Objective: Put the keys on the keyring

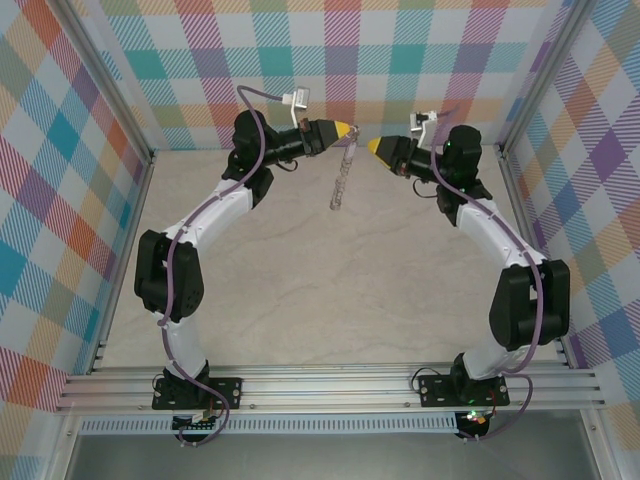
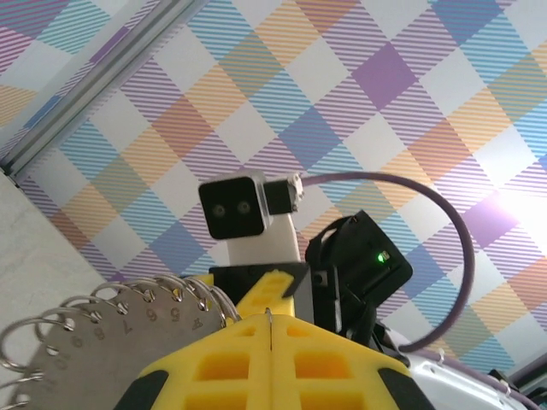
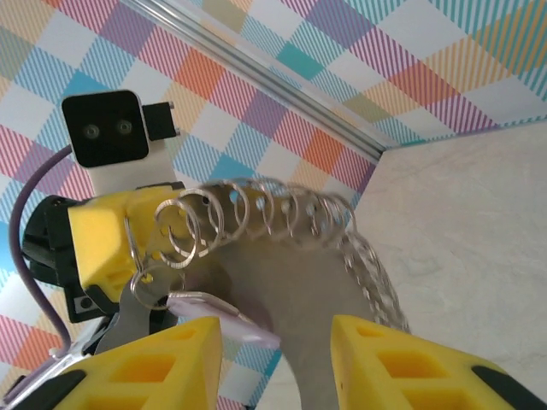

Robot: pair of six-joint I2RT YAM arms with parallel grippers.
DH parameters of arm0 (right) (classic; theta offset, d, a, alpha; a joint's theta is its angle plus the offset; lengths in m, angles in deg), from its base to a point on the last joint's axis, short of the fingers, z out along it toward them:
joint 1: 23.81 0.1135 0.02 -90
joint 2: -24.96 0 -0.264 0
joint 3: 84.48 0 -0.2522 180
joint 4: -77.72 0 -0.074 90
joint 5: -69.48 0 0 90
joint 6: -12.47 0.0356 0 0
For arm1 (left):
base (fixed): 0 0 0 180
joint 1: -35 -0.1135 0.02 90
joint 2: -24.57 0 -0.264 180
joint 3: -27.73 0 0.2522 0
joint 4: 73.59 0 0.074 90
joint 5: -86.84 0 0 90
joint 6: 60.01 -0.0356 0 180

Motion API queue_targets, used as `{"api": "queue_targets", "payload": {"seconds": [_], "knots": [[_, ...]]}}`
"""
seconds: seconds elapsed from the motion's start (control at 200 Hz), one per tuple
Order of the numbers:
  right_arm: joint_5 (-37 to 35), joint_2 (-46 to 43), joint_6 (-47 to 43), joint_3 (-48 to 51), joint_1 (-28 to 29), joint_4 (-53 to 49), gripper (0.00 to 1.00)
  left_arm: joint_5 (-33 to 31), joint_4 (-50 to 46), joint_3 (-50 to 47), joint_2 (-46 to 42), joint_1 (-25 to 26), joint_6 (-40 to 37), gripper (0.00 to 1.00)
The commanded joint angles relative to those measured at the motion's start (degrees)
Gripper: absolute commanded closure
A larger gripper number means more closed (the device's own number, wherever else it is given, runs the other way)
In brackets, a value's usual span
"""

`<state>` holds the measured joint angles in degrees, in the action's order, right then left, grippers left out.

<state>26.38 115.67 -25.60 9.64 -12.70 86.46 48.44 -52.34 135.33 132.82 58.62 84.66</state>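
Keyring [image 3: 282,290] shows a grey disc edged with small loops.

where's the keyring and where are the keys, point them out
keyring [image 3: 291,295], right wrist view, on its flat grey plate
keys [image 3: 220,314], right wrist view, on the pale lilac tab

My yellow end effector [image 3: 275,331] stands with fingers apart and nothing pinched between them, and past the gap is the large grey metal keyring [image 3: 282,256], small wire loops lining its scalloped edge. The left arm's yellow end effector [image 3: 115,243] clamps its far side, below a black-and-white wrist camera [image 3: 107,128]. A small key [image 3: 209,309], pale lilac tab on brownish metal, hangs at one loop just above one of my fingertips.
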Motion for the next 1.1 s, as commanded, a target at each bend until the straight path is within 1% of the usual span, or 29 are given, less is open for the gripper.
{"api": "queue_targets", "payload": {"seconds": [0.0,0.155,0.465,0.53,0.585,0.785,0.85,0.93,1.04,1.095], "knots": [[-2.26,-4.17,-8.02,0.78,2.08,-2.63,0.6,-1.95,5.77,-0.92,-4.0,0.36,2.58,1.0],[-4.69,-5.5,-12.45,0.84,3.98,-3.68,0.59,-3.68,7.42,-2.3,-4.91,0.38,4.96,1.0],[-6.17,-3.97,-15.1,-1.52,5.4,-4.21,0.59,-7.04,10.94,-4.41,-5.83,0.46,9.95,1.0],[-6.74,-3.71,-15.83,-2.09,5.81,-4.73,0.61,-7.35,11.65,-4.63,-5.85,0.5,10.61,1.0],[-6.91,-3.4,-16.36,-2.73,6.17,-5.07,0.61,-7.48,12.08,-4.79,-5.98,0.54,11.1,1.0],[-7.06,-2.23,-17.93,-5.19,7.59,-6.24,0.57,-7.61,12.97,-5.16,-6.22,0.71,11.57,1.0],[-7.09,-1.67,-18.3,-5.81,7.89,-6.36,0.54,-7.73,13.07,-5.22,-6.36,0.65,11.68,1.0],[-6.82,-0.95,-18.5,-6.61,8.34,-6.16,0.54,-7.81,13.25,-5.29,-6.33,0.81,11.81,1.0],[-6.39,-0.24,-18.84,-7.24,8.8,-6.1,0.57,-7.94,13.55,-5.34,-6.25,0.77,12.09,1.0],[-6.14,-0.19,-19.07,-7.17,9.01,-6.02,0.61,-8.06,13.73,-5.34,-6.21,0.81,12.19,1.0]]}}
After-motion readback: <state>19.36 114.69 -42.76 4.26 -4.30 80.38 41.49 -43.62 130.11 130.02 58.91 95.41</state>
